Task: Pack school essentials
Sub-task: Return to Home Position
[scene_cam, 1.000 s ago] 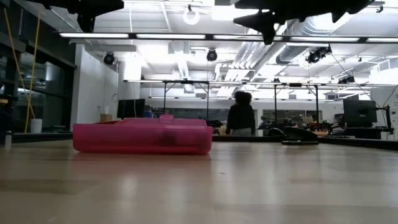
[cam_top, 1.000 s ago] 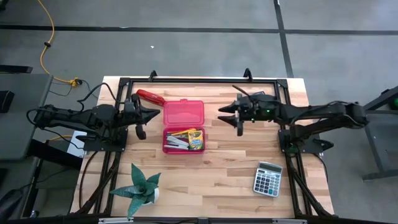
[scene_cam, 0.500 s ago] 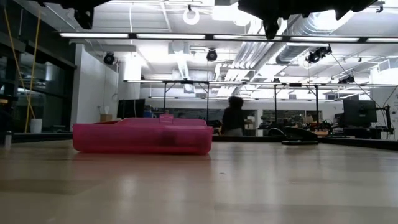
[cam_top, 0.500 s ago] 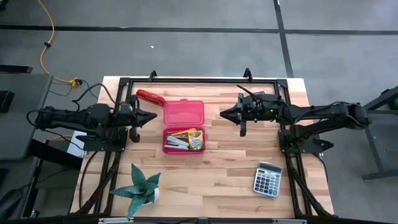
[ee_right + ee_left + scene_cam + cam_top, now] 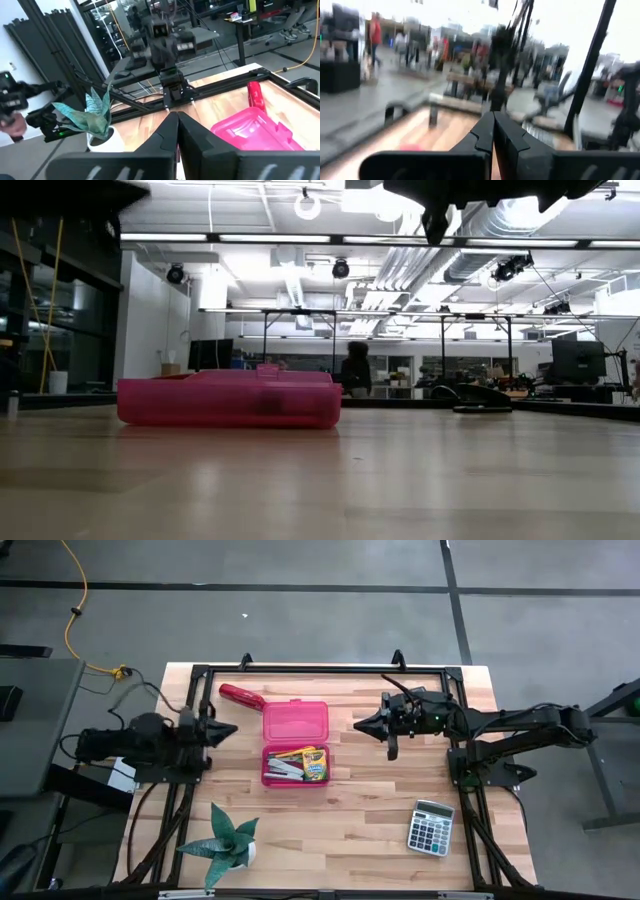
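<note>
At the front of the table (image 5: 370,805) a green plant (image 5: 225,840) and a calculator (image 5: 431,827) are seen. Mid-table the pink case (image 5: 296,721) lies open — the yellow-green crayon box (image 5: 314,762) is set in its tray (grey pieces beside it). To either side, apart from the case, the left gripper (image 5: 226,728) and right gripper (image 5: 366,725) are held with fingers pressed together, empty. Farther back lies a red tool (image 5: 240,695).

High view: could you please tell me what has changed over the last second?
The left gripper, shut, drew back toward the left edge of the table; the right gripper, shut, eased back slightly. A person beyond the table walked left. The pink case, crayon box, plant and calculator stayed put.
</note>
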`<state>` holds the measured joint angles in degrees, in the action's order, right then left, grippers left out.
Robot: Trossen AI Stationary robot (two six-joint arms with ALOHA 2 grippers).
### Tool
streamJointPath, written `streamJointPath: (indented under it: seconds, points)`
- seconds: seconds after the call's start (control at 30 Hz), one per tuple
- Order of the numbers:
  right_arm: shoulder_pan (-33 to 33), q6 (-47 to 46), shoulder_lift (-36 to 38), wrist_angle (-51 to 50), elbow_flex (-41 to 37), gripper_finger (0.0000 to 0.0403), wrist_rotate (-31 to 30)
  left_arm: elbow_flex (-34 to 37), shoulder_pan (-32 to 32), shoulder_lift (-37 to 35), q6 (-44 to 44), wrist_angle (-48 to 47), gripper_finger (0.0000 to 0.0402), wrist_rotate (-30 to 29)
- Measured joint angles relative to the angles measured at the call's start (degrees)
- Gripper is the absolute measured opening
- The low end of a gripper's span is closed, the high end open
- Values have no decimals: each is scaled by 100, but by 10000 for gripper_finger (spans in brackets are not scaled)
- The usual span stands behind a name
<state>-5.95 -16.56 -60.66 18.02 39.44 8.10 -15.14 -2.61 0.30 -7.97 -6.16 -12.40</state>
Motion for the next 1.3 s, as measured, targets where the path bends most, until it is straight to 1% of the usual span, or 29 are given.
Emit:
streamJointPath:
  seconds: [0.07, 0.13, 0.2, 0.33, 0.37, 0.67, 0.87, 1.0, 1.07, 1.13, 1.23, 1.3]
  points:
    - [1, -58, -1, 26, 0, 2, 7, 260, -2, 18, -37, 74, 0, 79]
    - [-1, -207, -1, 24, 0, 1, 7, 508, -27, 140, -119, 588, 0, 223]
    - [-1, -289, -1, 26, 0, 1, 7, 826, -63, 90, -310, 576, 0, 336]
    - [-1, -442, -1, 20, 0, 0, 11, 1368, -167, -8, -613, 1370, 0, 407]
    - [1, -446, -1, 22, 0, 0, 11, 1474, -187, -7, -675, 1338, 0, 428]
    - [1, -610, -1, 26, 0, 0, 20, 1448, -278, 3, -600, 742, 0, 671]
    - [-1, -873, 0, 25, 0, 0, 39, 1447, -273, 8, -618, 759, 0, 674]
    - [-3, -776, 230, -409, 1, 0, 225, 1447, -273, 8, -832, 759, 0, 721]
    - [-1, -687, 513, -528, -224, 0, 234, 1447, -273, 8, -783, 759, 0, 719]
    - [31, -767, 867, -315, -761, 0, 233, 1447, -273, 8, -792, 757, 0, 720]
    - [58, -1030, 1493, 573, -1827, 0, -22, 1447, -273, 8, -786, 755, 0, 719]
    - [29, -1038, 1933, 1237, -2435, 0, -154, 1447, -273, 8, -793, 755, 0, 719]
